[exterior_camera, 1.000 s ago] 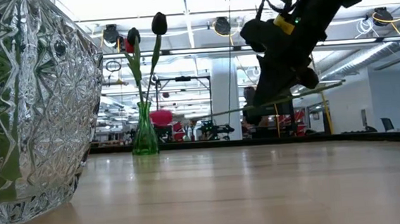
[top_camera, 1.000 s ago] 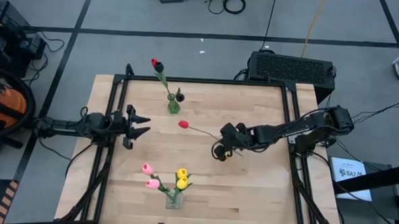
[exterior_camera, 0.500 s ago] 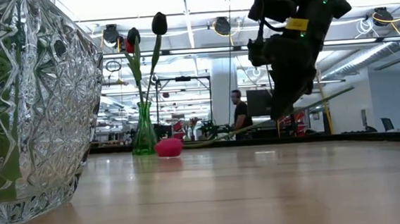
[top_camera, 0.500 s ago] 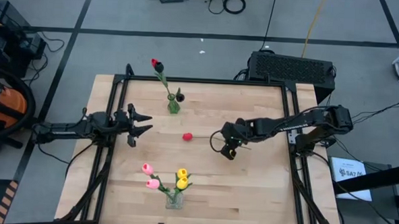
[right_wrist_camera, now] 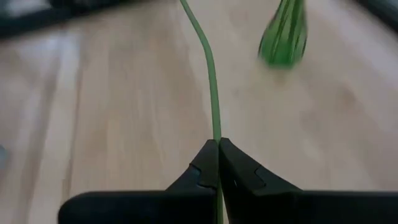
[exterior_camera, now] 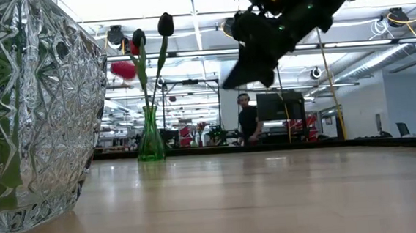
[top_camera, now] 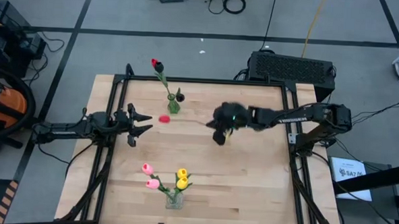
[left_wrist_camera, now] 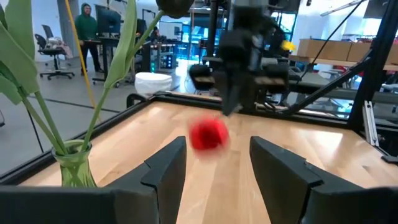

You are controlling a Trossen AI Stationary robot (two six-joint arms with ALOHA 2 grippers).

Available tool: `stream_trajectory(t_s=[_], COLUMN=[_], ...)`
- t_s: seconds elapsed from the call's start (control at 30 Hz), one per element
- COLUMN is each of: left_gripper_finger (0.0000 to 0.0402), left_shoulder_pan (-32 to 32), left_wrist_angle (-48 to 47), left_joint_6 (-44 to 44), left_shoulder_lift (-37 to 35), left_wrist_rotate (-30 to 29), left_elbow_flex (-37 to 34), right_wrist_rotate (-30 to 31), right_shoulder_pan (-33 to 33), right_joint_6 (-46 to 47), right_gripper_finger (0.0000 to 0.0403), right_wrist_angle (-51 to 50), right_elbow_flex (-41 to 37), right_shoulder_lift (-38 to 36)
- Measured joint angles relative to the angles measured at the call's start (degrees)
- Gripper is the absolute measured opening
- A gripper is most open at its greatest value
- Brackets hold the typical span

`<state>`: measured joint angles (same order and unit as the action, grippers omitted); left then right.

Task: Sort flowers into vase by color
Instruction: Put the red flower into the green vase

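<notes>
A red tulip (top_camera: 164,118) on a long green stem is in the air beside the green glass vase (top_camera: 173,105), which holds a red and a dark tulip. My right gripper (top_camera: 219,132) is shut on the stem, right of that vase. In the low view the red head (exterior_camera: 122,69) hangs high, next to the vase's flowers. My left gripper (top_camera: 141,123) waits open at the table's left. Its wrist view shows the red head (left_wrist_camera: 208,134) just beyond its fingers. A clear cut-glass vase (top_camera: 174,199) near the front edge holds pink and yellow tulips. My right gripper pinches the red tulip's stem (right_wrist_camera: 215,127) between its two fingertips (right_wrist_camera: 205,163), well back from the head. The stem runs forward out of the fingertips, toward the table's left. The flower is lifted clear of the table, with its head out toward the green vase.
The cut-glass vase (exterior_camera: 24,107) fills the low view's left side. Bare wood lies in the table's middle and right (top_camera: 251,175). A person (exterior_camera: 247,121) stands in the room beyond the far edge. A black box (top_camera: 292,67) sits behind the table.
My right gripper has moved toward the table's far-left, toward the green vase, and has turned. It stayed shut on the stem. The red head first dipped to the tabletop. It then swung up and left, and now hangs high beside the green vase.
</notes>
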<state>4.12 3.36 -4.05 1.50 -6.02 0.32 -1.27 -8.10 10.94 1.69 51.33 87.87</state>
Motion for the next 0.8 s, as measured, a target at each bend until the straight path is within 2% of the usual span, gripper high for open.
stream_trajectory(t_s=[0.23, 0.37, 0.47, 0.63, 0.73, 0.8], left_gripper_finger=[0.0185, 0.0185, 0.0185, 0.0185, 0.0185, 0.0185], left_shoulder_pan=[0.00, 0.00, 0.00, 0.00, 0.00, 0.00], left_wrist_angle=[0.04, 0.13, 0.17, 0.20, 0.20, 0.20], left_joint_6=[0.02, 0.02, 0.02, 0.02, 0.02, 0.02], left_shoulder_lift=[0.00, 0.00, 0.00, -0.02, -0.02, -0.01], left_wrist_rotate=[-0.02, -0.02, -0.02, -0.02, -0.02, -0.02], left_elbow_flex=[-0.02, -0.02, -0.02, -0.03, -0.06, -0.07], right_wrist_rotate=[-20.60, -28.84, -32.91, -33.43, -28.03, -25.79], right_shoulder_pan=[-10.42, -12.77, -13.74, -16.66, -18.87, -20.04], right_joint_6=[-2.69, -5.29, -5.85, -5.89, -5.81, -6.26], right_gripper_finger=[0.0000, 0.0000, 0.0000, 0.0000, 0.0000, 0.0000], right_wrist_angle=[6.88, 10.24, 17.96, 35.54, 45.25, 48.12], right_elbow_flex=[-0.02, -0.02, -0.02, -0.02, 0.15, 1.56], right_shoulder_lift=[-1.37, -1.39, -1.41, -1.40, 0.01, 2.55])
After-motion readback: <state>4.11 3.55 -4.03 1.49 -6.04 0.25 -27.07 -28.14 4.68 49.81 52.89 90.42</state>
